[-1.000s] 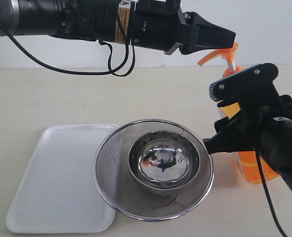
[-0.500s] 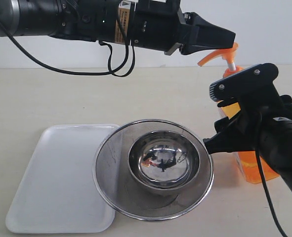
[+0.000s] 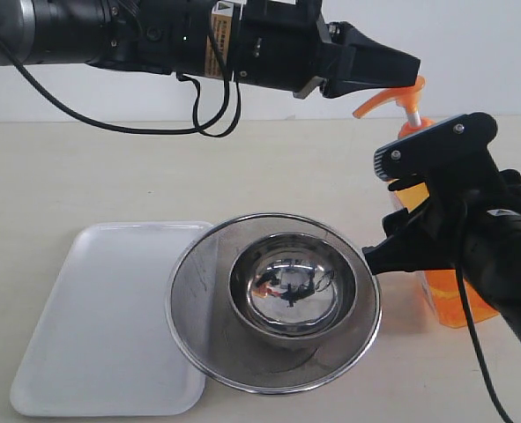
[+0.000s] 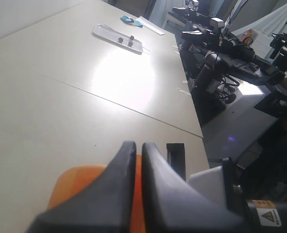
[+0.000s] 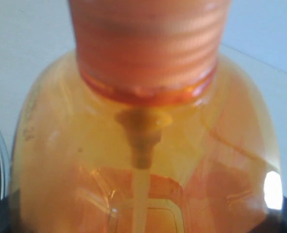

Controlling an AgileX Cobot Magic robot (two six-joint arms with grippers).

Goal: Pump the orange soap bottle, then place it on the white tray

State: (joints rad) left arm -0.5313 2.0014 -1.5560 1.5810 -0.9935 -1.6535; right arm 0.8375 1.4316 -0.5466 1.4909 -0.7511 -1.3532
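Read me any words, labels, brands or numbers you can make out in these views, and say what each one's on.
No text is readable.
Orange label on the left arm: print too small to read.
Warning-triangle sticker on the left wrist: yellow sign, wording blurred.
Orange soap bottle: no label print shows in any view.

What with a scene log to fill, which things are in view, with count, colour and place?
bottle: 1, orange, far right
tray: 1, white, front left
strainer: 1, steel mesh, centre, overlapping the tray's right edge
bowl: 1, steel, inside the strainer
table: 1, beige, under everything
left claw: 1, black, shut, just above the bottle's pump
right claw: 1, black, closed on the bottle's body
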